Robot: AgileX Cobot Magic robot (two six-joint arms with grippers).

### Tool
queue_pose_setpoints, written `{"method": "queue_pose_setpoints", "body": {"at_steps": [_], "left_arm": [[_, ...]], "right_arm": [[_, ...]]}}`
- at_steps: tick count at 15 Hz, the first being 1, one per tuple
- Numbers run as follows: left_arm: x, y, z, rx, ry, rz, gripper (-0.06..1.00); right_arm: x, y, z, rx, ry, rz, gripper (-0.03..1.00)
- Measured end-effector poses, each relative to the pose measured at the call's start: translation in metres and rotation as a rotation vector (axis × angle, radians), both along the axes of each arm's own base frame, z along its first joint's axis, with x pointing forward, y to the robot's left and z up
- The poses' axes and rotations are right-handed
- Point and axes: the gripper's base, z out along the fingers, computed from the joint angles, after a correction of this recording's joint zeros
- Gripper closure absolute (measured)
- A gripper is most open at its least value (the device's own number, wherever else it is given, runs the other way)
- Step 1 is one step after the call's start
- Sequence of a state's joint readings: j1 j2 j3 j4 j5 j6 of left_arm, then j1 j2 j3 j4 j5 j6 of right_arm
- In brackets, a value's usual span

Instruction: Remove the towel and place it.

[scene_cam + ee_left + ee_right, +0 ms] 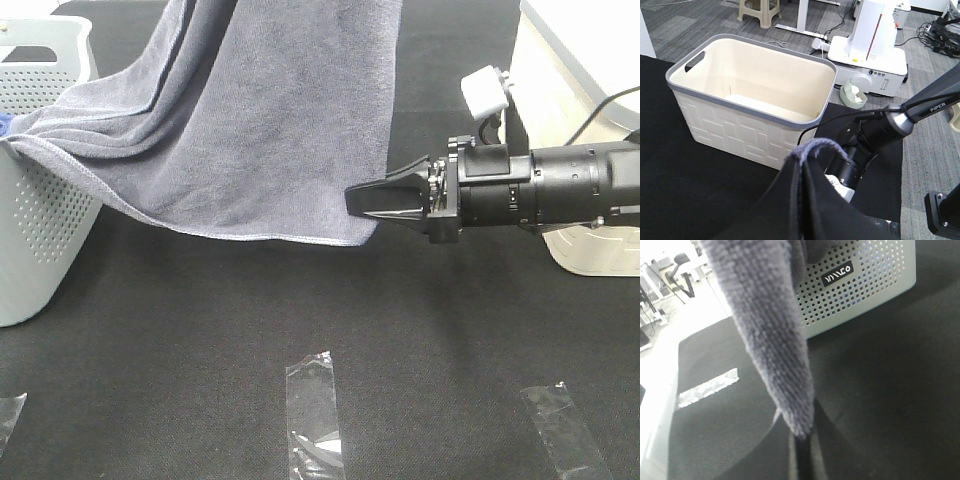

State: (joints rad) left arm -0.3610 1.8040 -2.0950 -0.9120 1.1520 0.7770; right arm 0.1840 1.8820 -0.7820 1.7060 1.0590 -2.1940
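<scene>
Towel [270, 120] drapes between grey basket [40, 230] and cream basket [570, 110]; table [200, 330] front open.

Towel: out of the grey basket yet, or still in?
Partly out. The towel is lifted and spread, its corner in the right gripper, but one end drapes over the rim of the grey basket.

My right gripper [353, 203] is matte black, its fingers [392, 190] tapered wedges on a flanged plate. My forearm [570, 183] is a ribbed black cylinder carrying a white boxy wrist camera [488, 92]. White PiPER lettering [933, 106] marks a dark link, and a thin black cable [840, 119] loops beside it
</scene>
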Motion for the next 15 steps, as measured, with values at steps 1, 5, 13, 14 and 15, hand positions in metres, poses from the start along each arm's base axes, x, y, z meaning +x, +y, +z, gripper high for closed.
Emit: {"method": "queue_pose_setpoints", "body": {"at_steps": [1, 5, 13, 14, 15], "left_arm": [[0.001, 0.001, -0.001, 0.016, -0.006, 0.007, 0.94], [0.007, 0.005, -0.005, 0.069, -0.015, 0.088, 0.94], [0.069, 0.014, -0.072, 0.175, 0.305, 0.565, 0.94], [0.077, 0.011, -0.082, 0.166, 0.318, 0.583, 0.94], [0.088, 0.008, -0.092, 0.149, 0.311, 0.603, 0.94]], "right_arm": [[0.000, 0.000, 0.000, 0.006, 0.037, -0.011, 0.97], [0.000, 0.000, 0.000, 0.029, 0.196, -0.056, 0.97], [0.038, -0.009, 0.080, -0.391, 0.595, -0.162, 0.97], [0.047, -0.014, 0.090, -0.467, 0.611, -0.241, 0.97], [0.057, -0.020, 0.103, -0.542, 0.601, -0.330, 0.97]]}}
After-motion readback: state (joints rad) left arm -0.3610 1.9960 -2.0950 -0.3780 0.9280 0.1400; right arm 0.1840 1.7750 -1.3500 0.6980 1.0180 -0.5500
